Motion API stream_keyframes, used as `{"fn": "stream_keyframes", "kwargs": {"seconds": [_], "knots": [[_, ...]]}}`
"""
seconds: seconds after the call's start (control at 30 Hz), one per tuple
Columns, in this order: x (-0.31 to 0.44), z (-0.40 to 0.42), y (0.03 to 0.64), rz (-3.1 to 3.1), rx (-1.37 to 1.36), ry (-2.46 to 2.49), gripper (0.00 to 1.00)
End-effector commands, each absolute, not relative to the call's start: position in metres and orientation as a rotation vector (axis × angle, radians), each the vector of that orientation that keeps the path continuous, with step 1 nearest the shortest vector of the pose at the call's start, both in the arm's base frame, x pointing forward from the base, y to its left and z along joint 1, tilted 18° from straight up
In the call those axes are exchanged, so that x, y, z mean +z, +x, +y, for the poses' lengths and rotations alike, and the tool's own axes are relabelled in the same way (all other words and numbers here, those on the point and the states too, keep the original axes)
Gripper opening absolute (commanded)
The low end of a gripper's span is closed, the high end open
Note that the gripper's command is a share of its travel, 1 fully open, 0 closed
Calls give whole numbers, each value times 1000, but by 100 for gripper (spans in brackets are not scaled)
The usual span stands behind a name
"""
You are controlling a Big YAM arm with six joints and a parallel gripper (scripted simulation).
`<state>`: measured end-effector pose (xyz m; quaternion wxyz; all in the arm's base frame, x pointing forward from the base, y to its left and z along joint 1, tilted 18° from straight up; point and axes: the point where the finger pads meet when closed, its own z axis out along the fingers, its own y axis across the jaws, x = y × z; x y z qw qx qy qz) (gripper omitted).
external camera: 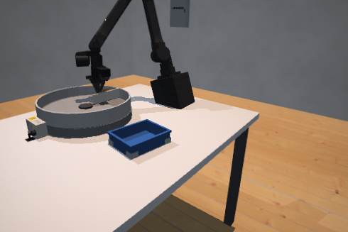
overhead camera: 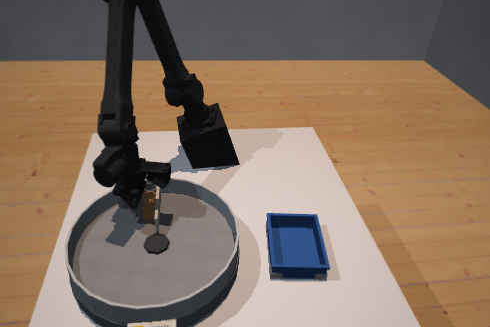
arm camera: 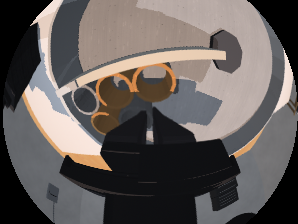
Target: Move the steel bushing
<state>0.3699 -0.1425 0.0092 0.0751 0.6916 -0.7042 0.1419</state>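
Bushings (overhead camera: 149, 204) sit near the back rim of your turntable (overhead camera: 227, 219), under the gripper (overhead camera: 145, 199); the crate (overhead camera: 298, 244) stands apart. Outside, your arm (external camera: 117, 10) reaches down. At the wrist, the jaws hold nothing, the bushings clustered beyond them.

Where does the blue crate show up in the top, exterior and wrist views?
Top: the blue crate sits lower right on the white table, to the right of the turntable.
Exterior: the crate is lower centre, in front of the turntable, nearer the camera.
Wrist: not in view; only the turntable floor and bushings show.
Shared landmark: the dark hub at the turntable's centre.
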Motion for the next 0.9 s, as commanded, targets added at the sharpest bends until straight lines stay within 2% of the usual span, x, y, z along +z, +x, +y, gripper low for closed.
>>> {"fn": "stream_keyframes", "kwargs": {"seconds": [0.0,0.63,0.87], "knots": [[27,-142,379,-2112,463,2079,0],[101,-119,381,-2127,492,2082,0],[105,-116,379,-2122,474,2081,0]]}}
